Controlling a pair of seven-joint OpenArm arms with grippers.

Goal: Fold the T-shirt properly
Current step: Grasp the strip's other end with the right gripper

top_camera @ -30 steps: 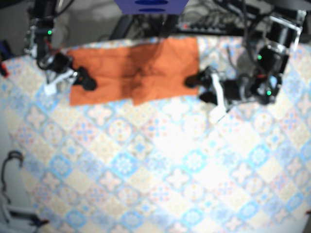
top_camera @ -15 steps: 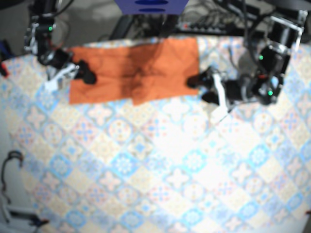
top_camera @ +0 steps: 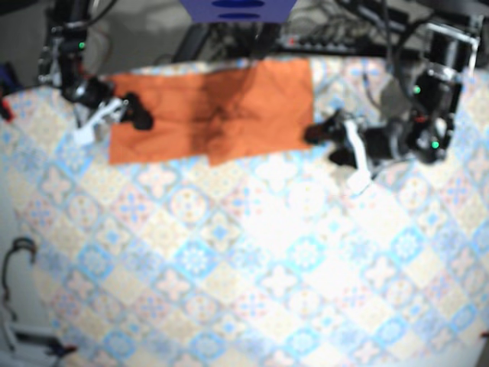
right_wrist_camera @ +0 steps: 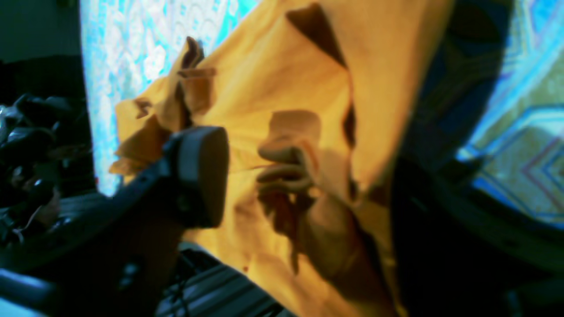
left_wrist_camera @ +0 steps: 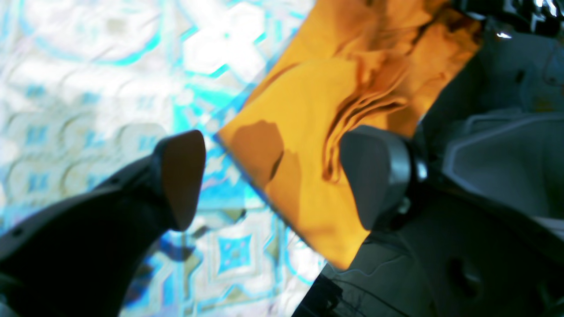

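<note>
The orange T-shirt (top_camera: 214, 111) lies folded into a flat band at the back of the patterned tablecloth (top_camera: 252, 267). My left gripper (top_camera: 325, 147) is at the shirt's right edge. In the left wrist view it (left_wrist_camera: 277, 176) is open, and a flat corner of the shirt (left_wrist_camera: 308, 145) lies between its fingers. My right gripper (top_camera: 114, 126) is at the shirt's left edge. In the right wrist view it (right_wrist_camera: 308, 189) is open, with bunched, wrinkled cloth (right_wrist_camera: 282, 88) between the fingers (right_wrist_camera: 202, 176).
Cables and dark equipment (top_camera: 328, 38) run along the table's back edge, behind the shirt. A blue object (top_camera: 237, 9) sits at the top centre. A looped cable (top_camera: 19, 256) hangs off the table's left side.
The left gripper has drawn a little to the right and down, off the shirt's right edge. The right gripper has edged slightly towards the table's back at the left edge. The shirt has not moved.
</note>
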